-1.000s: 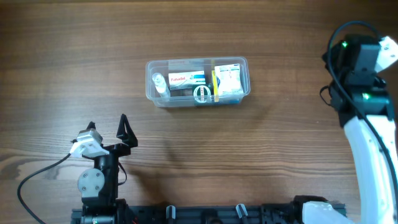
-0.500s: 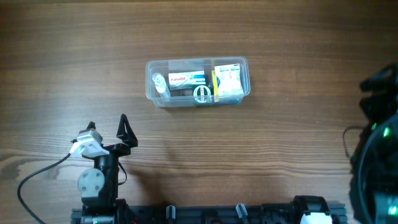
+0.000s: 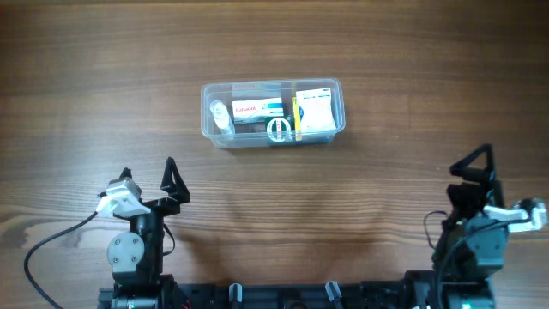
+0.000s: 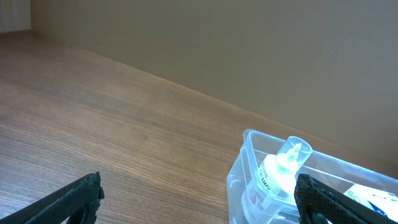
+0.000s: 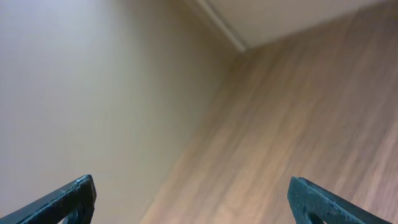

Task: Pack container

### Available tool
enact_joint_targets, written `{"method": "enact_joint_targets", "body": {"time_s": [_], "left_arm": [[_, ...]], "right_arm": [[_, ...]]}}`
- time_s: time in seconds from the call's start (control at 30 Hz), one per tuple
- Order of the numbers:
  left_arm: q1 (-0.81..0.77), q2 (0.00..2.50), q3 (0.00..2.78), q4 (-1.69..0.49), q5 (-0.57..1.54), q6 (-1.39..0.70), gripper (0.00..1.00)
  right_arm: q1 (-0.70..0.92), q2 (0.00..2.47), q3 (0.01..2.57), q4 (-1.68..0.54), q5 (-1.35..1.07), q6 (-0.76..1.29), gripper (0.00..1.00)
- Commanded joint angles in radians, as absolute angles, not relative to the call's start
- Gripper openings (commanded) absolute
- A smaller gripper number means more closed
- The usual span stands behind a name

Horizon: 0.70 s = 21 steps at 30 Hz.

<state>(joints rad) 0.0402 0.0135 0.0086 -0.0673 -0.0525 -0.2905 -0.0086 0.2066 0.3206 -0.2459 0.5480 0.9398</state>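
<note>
1. The container (image 3: 273, 114) sits on the far half of the table, a little left of centre, well apart from both arms, long side running left to right.
2. At its left end is a small white bottle (image 3: 220, 114) with a clear cap, leaning against the wall.
3. Next is a white box (image 3: 257, 110) with a red label, lying flat.
4. Just right of that, at the near wall, is a clear ring-shaped thing (image 3: 278, 130); I cannot tell what it is.
5. The right end holds a mostly white box (image 3: 315, 112).
6. The left gripper (image 3: 147, 168) rests near the front edge, fingers spread wide, holding nothing.
7. The right gripper (image 5: 189, 183) is at the front right, also wide open and empty.
8. The table (image 3: 386, 69) is brown wood grain.
9. A plain beige wall (image 4: 217, 37) stands behind it.
</note>
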Motion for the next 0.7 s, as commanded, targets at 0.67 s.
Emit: {"method": "enact_joint_targets", "body": {"time_s": [0.67], "left_arm": [[0.035,0.005,0.006,-0.068,-0.062,-0.273,1.0]], "right_arm": [[0.001,0.041,0.109,0.053,-0.004,0.265,1.0]]}}
